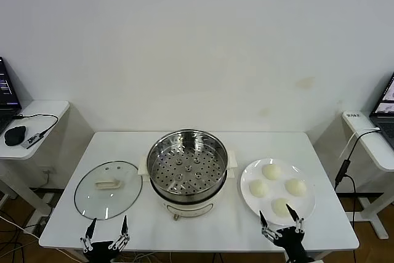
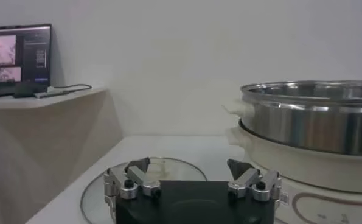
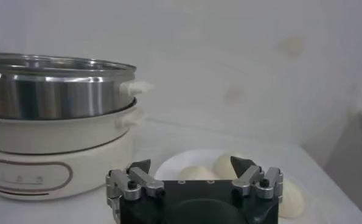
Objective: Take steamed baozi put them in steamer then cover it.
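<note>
Steamer: the round shiny stainless-steel steamer (image 1: pixel 187 171) on its cream-white base stood uncovered at the middle of the white table (image 1: pixel 123 143), its perforated steel tray bare.
Cover: the round clear glass cover (image 1: pixel 108 189) with a cream-white bar handle lay flat on the table just to the left of the steamer, not touching it.
Baozi: four small smooth cream-white steamed baozi (image 1: pixel 271 171) sat together on a flat white round plate (image 1: pixel 246 190) just to the right of the steamer.
Left gripper: the left gripper (image 1: pixel 107 231) hung at the table's near edge, in front of the cover, its jaws spread wide and holding nothing.
Right gripper: the right gripper (image 1: pixel 279 220) hovered at the near rim of the plate, right of the steamer, jaws wide apart and empty, the nearest bun just beyond its fingertips.
</note>
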`<state>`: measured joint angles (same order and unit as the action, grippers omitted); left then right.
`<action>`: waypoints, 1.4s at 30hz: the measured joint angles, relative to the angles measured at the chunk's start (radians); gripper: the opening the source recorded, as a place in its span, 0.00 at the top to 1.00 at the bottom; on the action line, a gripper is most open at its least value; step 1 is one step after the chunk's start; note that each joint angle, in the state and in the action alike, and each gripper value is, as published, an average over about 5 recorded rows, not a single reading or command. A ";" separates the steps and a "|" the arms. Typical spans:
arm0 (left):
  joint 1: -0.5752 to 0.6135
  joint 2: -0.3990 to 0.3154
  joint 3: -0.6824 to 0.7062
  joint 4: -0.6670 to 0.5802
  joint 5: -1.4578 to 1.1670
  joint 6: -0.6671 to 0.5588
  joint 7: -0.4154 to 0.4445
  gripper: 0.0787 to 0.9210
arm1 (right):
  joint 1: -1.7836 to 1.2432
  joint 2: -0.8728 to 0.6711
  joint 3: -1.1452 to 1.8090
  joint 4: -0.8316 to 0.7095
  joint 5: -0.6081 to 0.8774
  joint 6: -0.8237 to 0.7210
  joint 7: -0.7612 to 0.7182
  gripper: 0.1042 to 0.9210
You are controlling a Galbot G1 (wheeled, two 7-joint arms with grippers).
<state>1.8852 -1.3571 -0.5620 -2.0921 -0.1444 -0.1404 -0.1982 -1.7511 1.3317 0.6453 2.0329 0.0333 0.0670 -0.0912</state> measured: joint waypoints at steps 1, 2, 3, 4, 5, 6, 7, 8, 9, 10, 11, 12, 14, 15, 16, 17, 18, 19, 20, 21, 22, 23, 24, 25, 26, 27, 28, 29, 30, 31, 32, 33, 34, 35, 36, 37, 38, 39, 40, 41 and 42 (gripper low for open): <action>-0.001 0.001 -0.001 -0.002 0.001 0.004 0.000 0.12 | 0.005 -0.004 0.002 -0.002 -0.008 -0.001 0.002 0.12; -0.002 0.003 -0.002 -0.004 0.002 0.009 -0.001 0.12 | 0.011 -0.009 0.004 -0.004 -0.016 -0.001 0.004 0.12; -0.004 0.005 -0.005 -0.008 0.004 0.018 -0.001 0.12 | 0.022 -0.019 0.009 -0.009 -0.032 -0.003 0.008 0.12; -0.007 0.008 -0.007 -0.012 0.006 0.027 -0.003 0.12 | 0.034 -0.030 0.014 -0.014 -0.049 -0.004 0.011 0.12; -0.010 0.010 -0.009 -0.016 0.008 0.037 -0.005 0.12 | 0.048 -0.042 0.018 -0.020 -0.067 -0.006 0.013 0.12; -0.013 0.013 -0.012 -0.020 0.009 0.047 -0.008 0.12 | 0.063 -0.055 0.022 -0.027 -0.086 -0.009 0.014 0.12; -0.017 0.015 -0.013 -0.023 0.011 0.056 -0.012 0.12 | 0.079 -0.071 0.025 -0.035 -0.106 -0.012 0.015 0.12; -0.021 0.018 -0.015 -0.027 0.014 0.066 -0.016 0.12 | 0.095 -0.087 0.027 -0.043 -0.125 -0.015 0.014 0.12; -0.025 0.020 -0.017 -0.031 0.018 0.076 -0.019 0.12 | 0.112 -0.106 0.029 -0.051 -0.145 -0.020 0.012 0.12; -0.029 0.022 -0.018 -0.034 0.023 0.085 -0.022 0.12 | 0.130 -0.126 0.030 -0.061 -0.165 -0.025 0.008 0.12; -0.032 0.024 -0.020 -0.038 0.028 0.094 -0.023 0.12 | 0.149 -0.148 0.030 -0.070 -0.183 -0.031 0.003 0.12; -0.035 0.026 -0.022 -0.042 0.034 0.103 -0.024 0.12 | 0.168 -0.171 0.030 -0.081 -0.201 -0.037 -0.005 0.12; -0.041 0.028 -0.026 -0.049 0.047 0.119 -0.022 0.12 | 0.210 -0.219 0.027 -0.104 -0.235 -0.048 -0.025 0.12; -0.044 0.029 -0.028 -0.052 0.053 0.126 -0.019 0.12 | 0.232 -0.244 0.024 -0.118 -0.250 -0.053 -0.040 0.12; -0.048 0.029 -0.030 -0.054 0.060 0.133 -0.015 0.12 | 0.256 -0.270 0.020 -0.132 -0.266 -0.055 -0.057 0.12; -0.052 0.028 -0.032 -0.056 0.067 0.139 -0.011 0.12 | 0.282 -0.296 0.015 -0.147 -0.282 -0.057 -0.077 0.12; -0.055 0.027 -0.033 -0.057 0.073 0.144 -0.007 0.12 | 0.310 -0.322 0.008 -0.164 -0.298 -0.058 -0.102 0.12; -0.059 0.026 -0.034 -0.058 0.080 0.148 -0.002 0.12 | 0.338 -0.347 -0.001 -0.180 -0.315 -0.059 -0.128 0.12; -0.062 0.024 -0.035 -0.058 0.087 0.152 0.003 0.12 | 0.368 -0.374 -0.011 -0.197 -0.330 -0.059 -0.157 0.12; -0.064 0.023 -0.035 -0.058 0.095 0.154 0.007 0.12 | 0.399 -0.400 -0.023 -0.215 -0.346 -0.060 -0.188 0.12; -0.066 0.021 -0.035 -0.057 0.102 0.156 0.010 0.12 | 0.430 -0.425 -0.036 -0.232 -0.359 -0.060 -0.219 0.12; -0.066 0.020 -0.035 -0.057 0.110 0.158 0.013 0.12 | 0.463 -0.452 -0.053 -0.250 -0.372 -0.060 -0.251 0.12; -0.066 0.019 -0.035 -0.057 0.117 0.160 0.015 0.12 | 0.497 -0.478 -0.071 -0.268 -0.383 -0.060 -0.283 0.12; -0.066 0.018 -0.034 -0.056 0.125 0.162 0.017 0.12 | 0.532 -0.504 -0.092 -0.286 -0.392 -0.059 -0.314 0.12; -0.066 0.017 -0.034 -0.055 0.132 0.163 0.019 0.12 | 0.570 -0.530 -0.116 -0.306 -0.399 -0.059 -0.346 0.12; -0.066 0.017 -0.034 -0.054 0.139 0.165 0.020 0.12 | 0.609 -0.555 -0.143 -0.326 -0.405 -0.058 -0.377 0.12; -0.066 0.016 -0.034 -0.054 0.145 0.166 0.021 0.12 | 0.649 -0.578 -0.172 -0.346 -0.408 -0.058 -0.406 0.12; -0.066 0.015 -0.035 -0.053 0.151 0.168 0.021 0.12 | 0.690 -0.599 -0.205 -0.367 -0.410 -0.059 -0.436 0.12; -0.067 0.014 -0.036 -0.053 0.157 0.169 0.022 0.12 | 0.733 -0.618 -0.240 -0.388 -0.410 -0.059 -0.465 0.12; -0.067 0.013 -0.036 -0.053 0.162 0.170 0.023 0.12 | 0.776 -0.635 -0.278 -0.410 -0.409 -0.061 -0.494 0.12; -0.067 0.012 -0.038 -0.053 0.167 0.172 0.024 0.12 | 0.820 -0.649 -0.318 -0.432 -0.407 -0.062 -0.522 0.12; -0.067 0.012 -0.039 -0.053 0.172 0.173 0.025 0.12 | 0.864 -0.662 -0.360 -0.454 -0.404 -0.064 -0.548 0.12; -0.066 0.012 -0.040 -0.053 0.177 0.174 0.026 0.12 | 0.908 -0.672 -0.403 -0.475 -0.399 -0.066 -0.573 0.12; -0.066 0.012 -0.041 -0.053 0.181 0.175 0.028 0.12 | 0.952 -0.681 -0.446 -0.496 -0.393 -0.069 -0.598 0.12; -0.066 0.012 -0.043 -0.053 0.185 0.176 0.029 0.12 | 0.996 -0.689 -0.490 -0.515 -0.386 -0.071 -0.620 0.12; -0.066 0.012 -0.045 -0.053 0.189 0.177 0.030 0.12 | 1.040 -0.694 -0.534 -0.536 -0.378 -0.074 -0.641 0.12; -0.067 0.013 -0.046 -0.052 0.191 0.177 0.031 0.12 | 1.084 -0.698 -0.580 -0.556 -0.369 -0.076 -0.663 0.12; -0.068 0.013 -0.048 -0.052 0.194 0.178 0.032 0.12 | 1.127 -0.700 -0.624 -0.575 -0.361 -0.078 -0.682 0.12; -0.069 0.014 -0.050 -0.051 0.196 0.179 0.033 0.12 | 1.170 -0.701 -0.669 -0.595 -0.352 -0.080 -0.701 0.12; -0.070 0.014 -0.052 -0.051 0.198 0.180 0.033 0.12 | 1.212 -0.700 -0.713 -0.616 -0.343 -0.081 -0.720 0.12; -0.072 0.015 -0.054 -0.050 0.199 0.180 0.034 0.12 | 1.252 -0.697 -0.756 -0.635 -0.334 -0.082 -0.738 0.12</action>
<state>1.8136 -1.3423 -0.6156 -2.1426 0.0549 0.0401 -0.1643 -0.4993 0.6349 -0.1106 1.3978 -0.3012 -0.0151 -0.8288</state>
